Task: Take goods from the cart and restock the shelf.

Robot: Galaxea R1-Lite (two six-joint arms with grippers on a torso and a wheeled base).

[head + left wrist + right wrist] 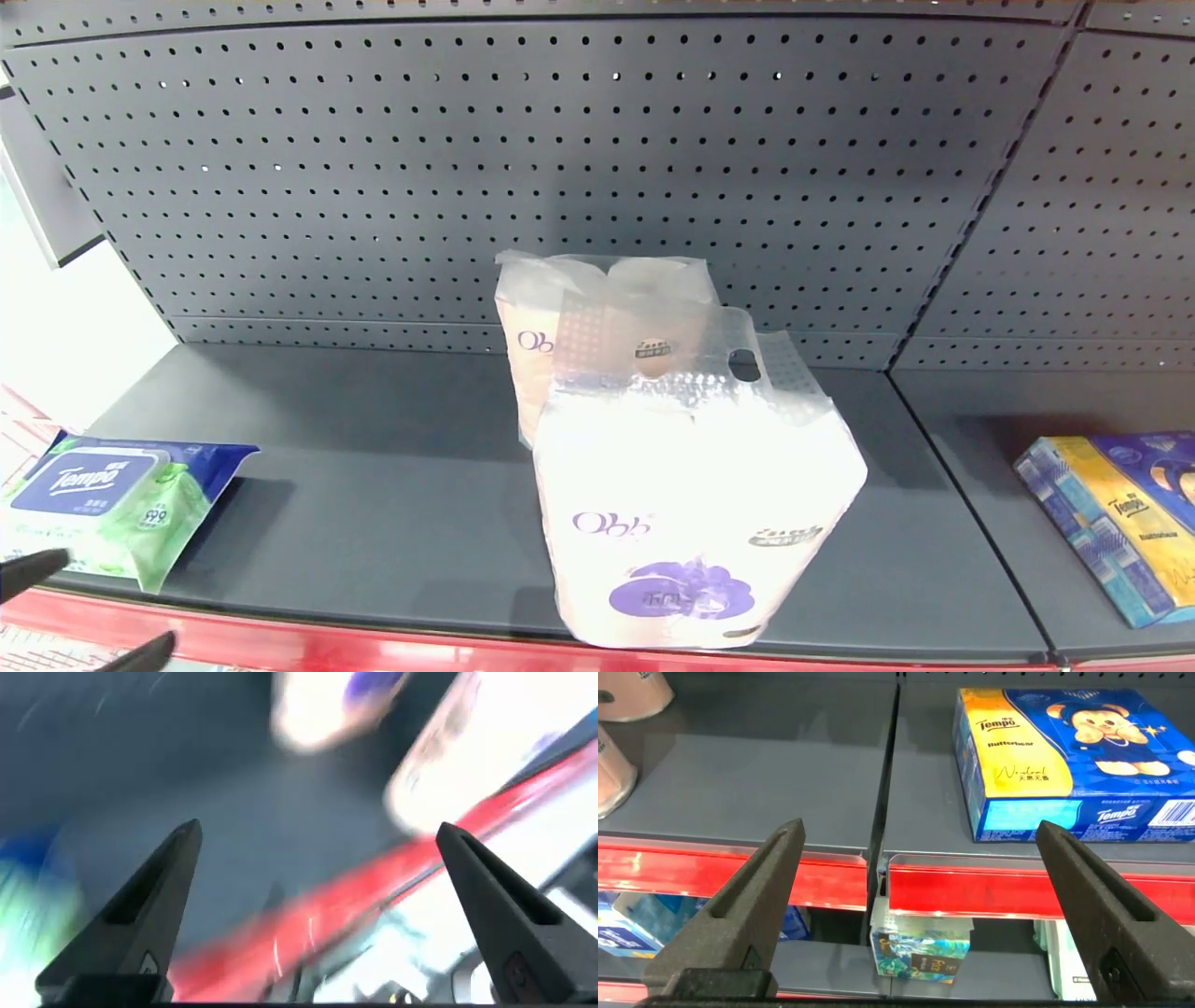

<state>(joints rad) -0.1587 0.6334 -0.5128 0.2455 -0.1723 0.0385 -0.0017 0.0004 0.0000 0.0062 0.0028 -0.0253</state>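
Right wrist view: right tool open, empty

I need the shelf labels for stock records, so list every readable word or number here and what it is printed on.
"Tempo": wet-wipes pack, on its blue lid label.
"Obb": front toilet-roll pack, and again on the pack behind.
"Tempo": yellow-and-blue tissue box, on its top and front edge.
"Butterbear" and "Natural": tissue box, on its top.
"99.9": wet-wipes pack, beside its lid.
Most of the other smaller print on all of these, and on the small box on the lower shelf, is too small to read.

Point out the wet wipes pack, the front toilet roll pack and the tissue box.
wet wipes pack (126, 511), head view, its top face.
front toilet roll pack (695, 523), head view, white front wrap.
tissue box (1074, 747), right wrist view, printed top face.
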